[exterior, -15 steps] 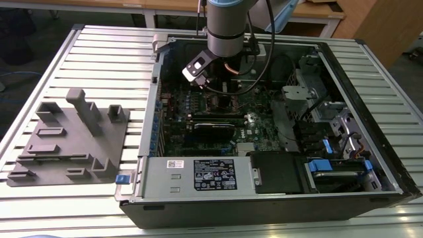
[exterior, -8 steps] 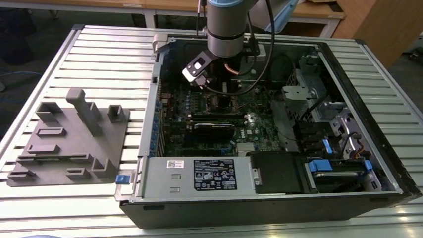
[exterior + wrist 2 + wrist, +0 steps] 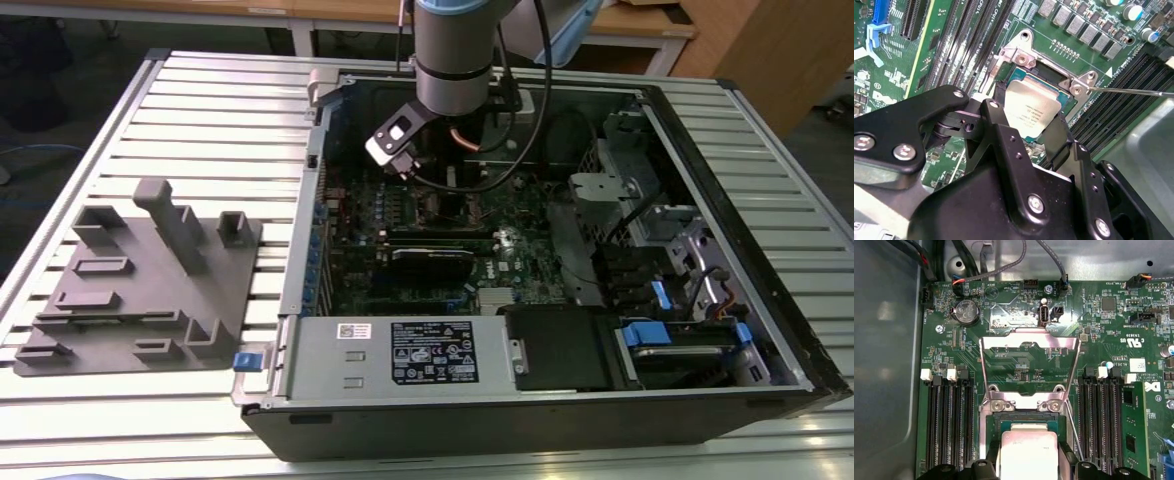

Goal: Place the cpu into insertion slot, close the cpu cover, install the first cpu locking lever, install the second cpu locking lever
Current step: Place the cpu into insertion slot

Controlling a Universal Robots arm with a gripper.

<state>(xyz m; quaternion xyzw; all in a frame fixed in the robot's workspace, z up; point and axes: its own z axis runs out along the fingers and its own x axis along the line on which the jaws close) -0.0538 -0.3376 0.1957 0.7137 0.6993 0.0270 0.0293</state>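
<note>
My gripper (image 3: 1029, 112) is hemmed in, clamped on the cpu (image 3: 1030, 105) over the insertion slot (image 3: 1044, 75): the raised cpu cover (image 3: 1029, 365) stands just beyond, memory slots (image 3: 949, 430) flank both sides, a thin lever wire (image 3: 1134, 91) runs alongside, and cables (image 3: 534, 120) loop beside my arm (image 3: 454, 50) at the exterior view's upper middle.

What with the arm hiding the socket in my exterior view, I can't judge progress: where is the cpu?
Observer: In the second wrist view the cpu sits between the fingers of the pincer, right over the insertion slot. I cannot tell whether it is seated.
Operator: Is the cpu cover shut?
Observer: No. In the first wrist view the cpu cover is hinged open, away from the slot.
Operator: And the levers?
Observer: In the second wrist view one thin locking lever angles out beside the slot, unlatched.
</note>
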